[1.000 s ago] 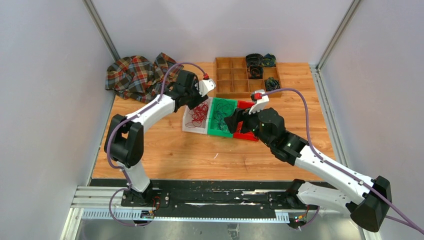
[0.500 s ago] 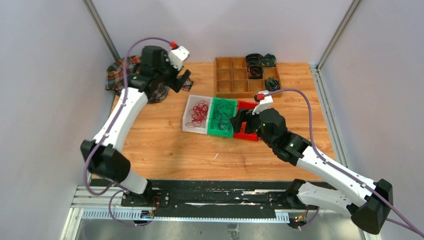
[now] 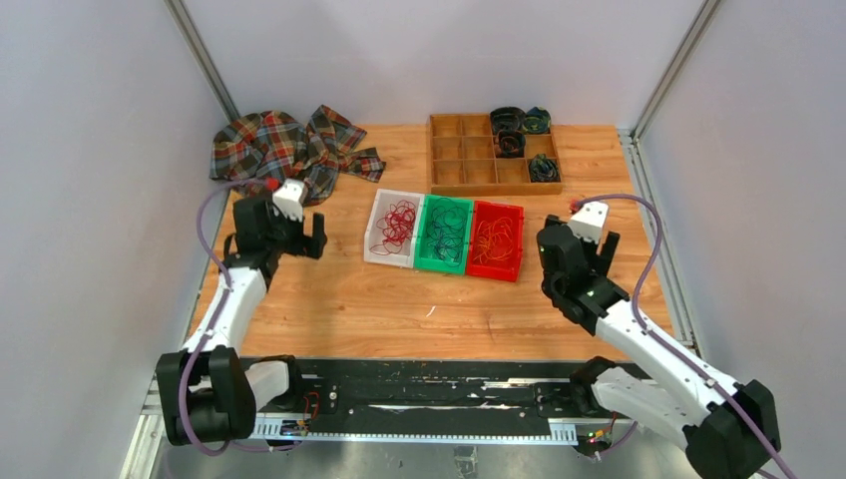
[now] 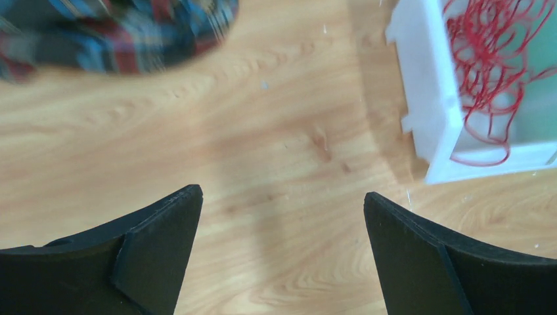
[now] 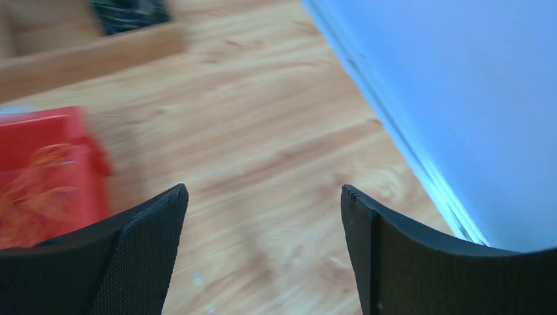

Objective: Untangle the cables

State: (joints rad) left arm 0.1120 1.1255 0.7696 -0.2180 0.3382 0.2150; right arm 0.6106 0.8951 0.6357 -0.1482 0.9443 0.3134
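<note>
Presently both my hands are empty. My left gripper hangs over the bare table to the left of the bins, jaws spread wide with nothing between them. The left wrist view shows only wood beneath. My right gripper is likewise spread and empty, over bare wood to the right of the bins, near the table's right edge.

Between the two hands stands a row of three bins, side by side and touching. The white bin holds the red cables, the green bin the dark green cables, and the red bin the orange cables. I judge the sorting by colour done: no colours are seen mixed, and no cable lies on the table. Each lot is a loose heap of loops. Whether strands within a heap are knotted I cannot tell, so that may be what is left.

No heap points any one way. Each spreads along its bin's long axis, which runs near to far, leaning slightly. The row itself runs left to right.

Farther back, a wooden tray holds dark coils in its right compartments, and a plaid cloth lies crumpled at the far left.
</note>
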